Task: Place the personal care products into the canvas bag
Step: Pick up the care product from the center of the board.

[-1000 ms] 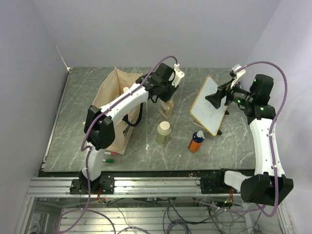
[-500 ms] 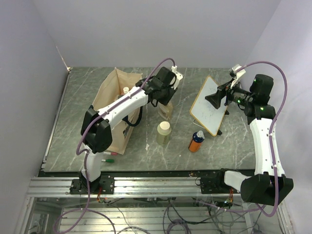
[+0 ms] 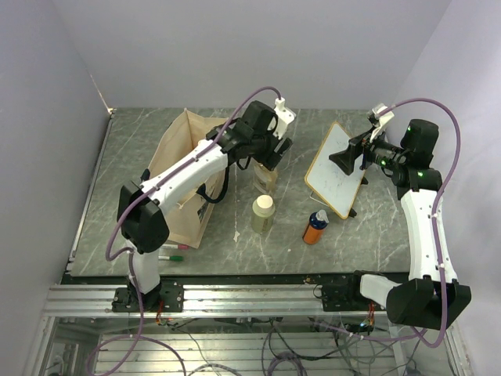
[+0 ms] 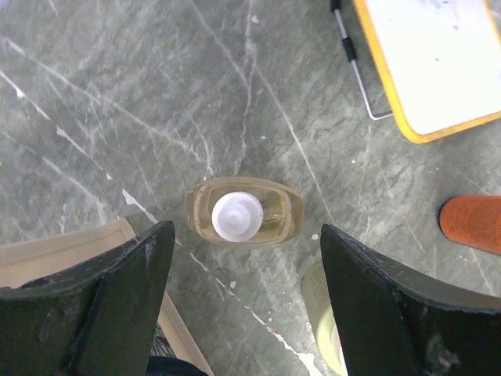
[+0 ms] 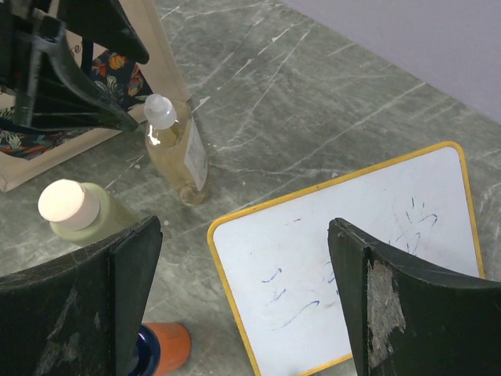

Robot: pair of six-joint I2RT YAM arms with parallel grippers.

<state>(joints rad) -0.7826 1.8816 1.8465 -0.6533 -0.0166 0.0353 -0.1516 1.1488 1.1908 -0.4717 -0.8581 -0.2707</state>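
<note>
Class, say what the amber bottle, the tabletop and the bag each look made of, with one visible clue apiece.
Amber bottle: likely clear glossy plastic; the liquid shows through.
Tabletop: grey marble look, white veins; maybe printed laminate.
Bag: matt beige cloth, probably canvas; soft folded walls.

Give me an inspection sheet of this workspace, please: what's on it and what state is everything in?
Surface: grey veined stone-look tabletop.
Job's things: canvas bag standing open at left; amber bottle, pale green bottle and orange bottle on the table outside it.
Clutter: whiteboard tilted on its stand; marker pens beside the bag.
Grippers: left gripper open above the amber bottle, not touching it; right gripper open above the whiteboard, empty.
Cables: a purple cable looped along each arm.
Surroundings: pale walls; metal rail at the near edge.
</note>
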